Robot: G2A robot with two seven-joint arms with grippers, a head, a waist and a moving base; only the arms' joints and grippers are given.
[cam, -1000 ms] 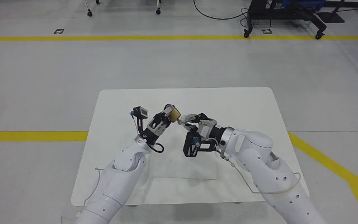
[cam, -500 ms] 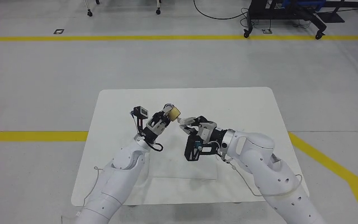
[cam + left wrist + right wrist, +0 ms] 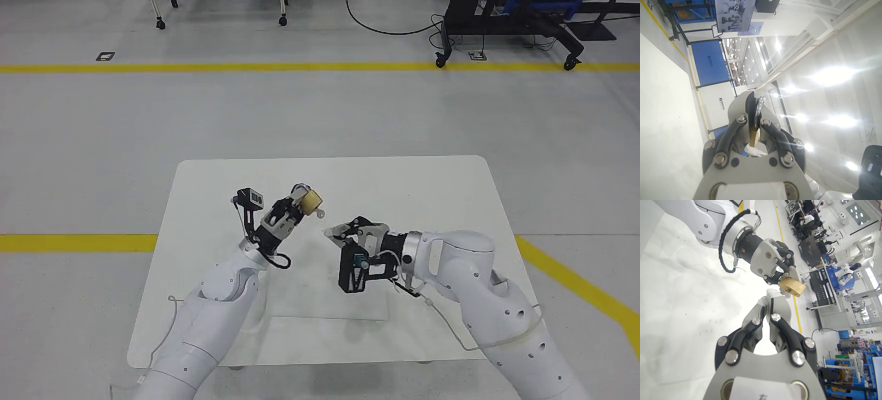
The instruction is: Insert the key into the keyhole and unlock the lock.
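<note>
Padlock (image 3: 792, 287) of brass, held above the white table (image 3: 430, 180) near its middle, with the left gripper (image 3: 755, 102) clamped on it. A small silver key (image 3: 786, 294) sticks out of the keyhole in its underside. The right gripper (image 3: 770, 296) hangs just beside the key, not touching the lock, its taped fingers drawn close together with a thin slit between. A white printed label (image 3: 762, 391) sits on that gripper's base, cut off by the view's edge.

White arms (image 3: 225, 297), grey right pincer (image 3: 769, 298), silver screws (image 3: 776, 317)
</note>
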